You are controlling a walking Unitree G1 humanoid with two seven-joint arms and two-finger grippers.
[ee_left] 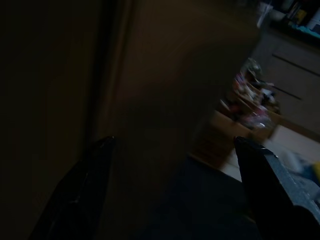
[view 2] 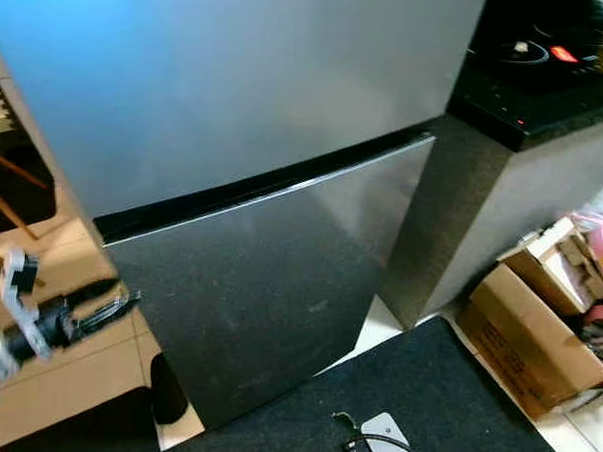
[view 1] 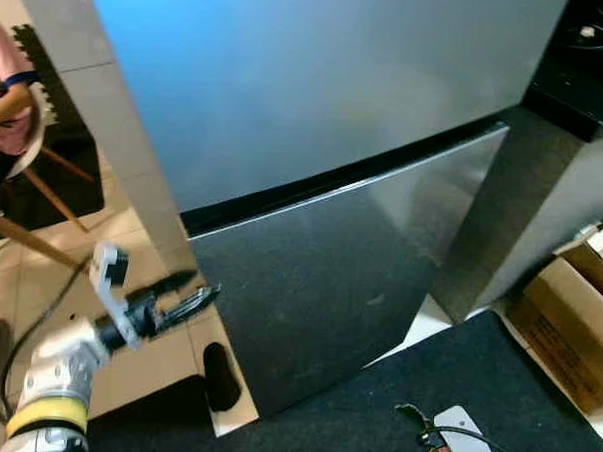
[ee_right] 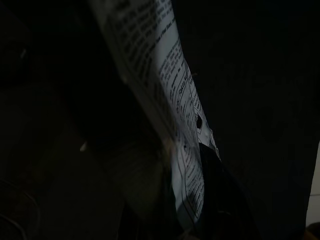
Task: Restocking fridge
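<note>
Fridge [view 1: 325,157] fills centre frame, both doors shut, left gripper [view 1: 193,303] at 8 o'clock reaching for lower door's [view 1: 329,277] left edge, fingers wide, presumably to pull it open; right fingers: cannot tell.

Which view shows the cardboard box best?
The right eye view: the box shows nearly whole, open flaps and clutter on top, beside the fridge. The left eye view cuts it at the frame edge; the left wrist view shows it dim and blurred.
</note>
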